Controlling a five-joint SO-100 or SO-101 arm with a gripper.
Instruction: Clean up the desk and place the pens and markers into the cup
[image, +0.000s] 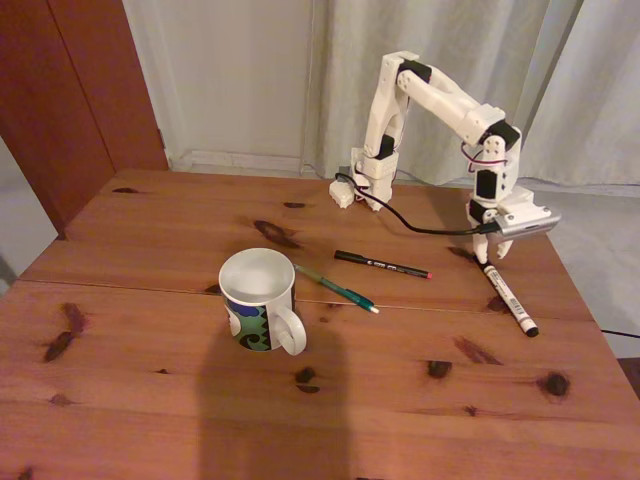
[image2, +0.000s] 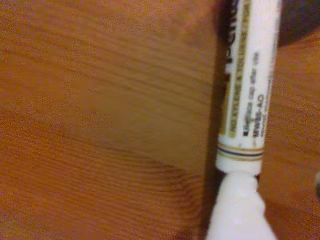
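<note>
My gripper (image: 489, 255) is down at the desk (image: 150, 400) on the right side of the fixed view, its fingertips right at the capped end of the white marker (image: 509, 299). From there the marker's long axis runs away from me, toward the front right of the fixed view, ending in its short black end plug near a dark knot. In the wrist view the printed barrel (image2: 248, 85) stands almost straight up the picture, and one white finger (image2: 239, 212) meets its lower end, touching or just shy of it; the picture is too blurred for me to be sure. My jaws stand a little open; I cannot tell whether they have closed on anything, though the marker looks to be lying flat on the wood.

The black pen (image: 382, 264) lies left of me, roughly crosswise in the fixed view, and the teal pen (image: 336, 287) lies beyond it with its far end just beside the cup (image: 258, 297). The cup is upright, well apart from me, handle toward the front.

As I judge it, I am lined up end-on, so a good pinch wants my jaws either side of the barrel, across its axis
</note>
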